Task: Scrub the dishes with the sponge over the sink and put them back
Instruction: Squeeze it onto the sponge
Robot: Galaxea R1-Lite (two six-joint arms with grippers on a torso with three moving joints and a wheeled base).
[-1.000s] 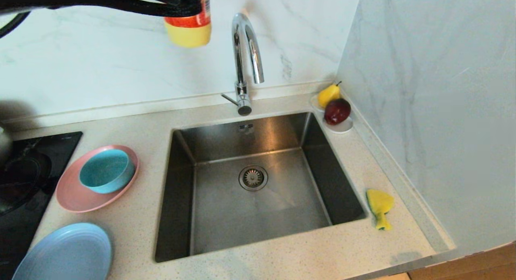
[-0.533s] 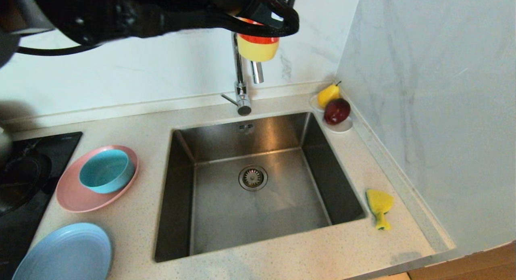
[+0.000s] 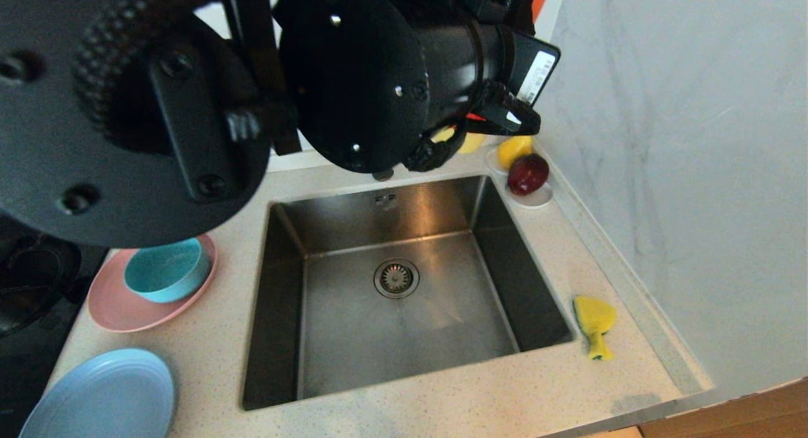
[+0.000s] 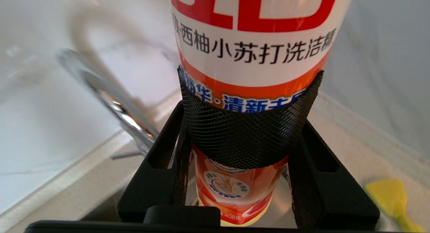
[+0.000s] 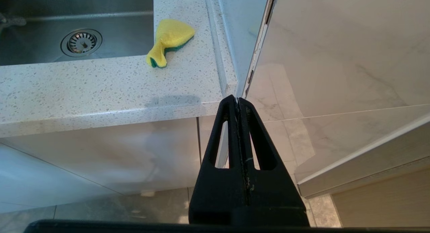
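Left claw (image 4: pixel 235 152) clamped round a detergent bottle (image 4: pixel 252 58), top of frame. Sponge (image 3: pixel 594 324), lower right: soft, light, pinch its body. Right claw (image 5: pixel 239 103) shut.

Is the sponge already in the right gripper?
No: in the right wrist view the sponge lies on the countertop beside the sink, while the right gripper hangs shut and empty off the counter's edge.

I see the teal bowl (image 3: pixel 167 269) sitting upright on the pink plate (image 3: pixel 136 308), left of the steel sink (image 3: pixel 404 286). The light-blue plate (image 3: pixel 101 394) lies flat nearer me. The yellow fish-shaped sponge (image 3: pixel 594 324) rests on the counter right of the basin.
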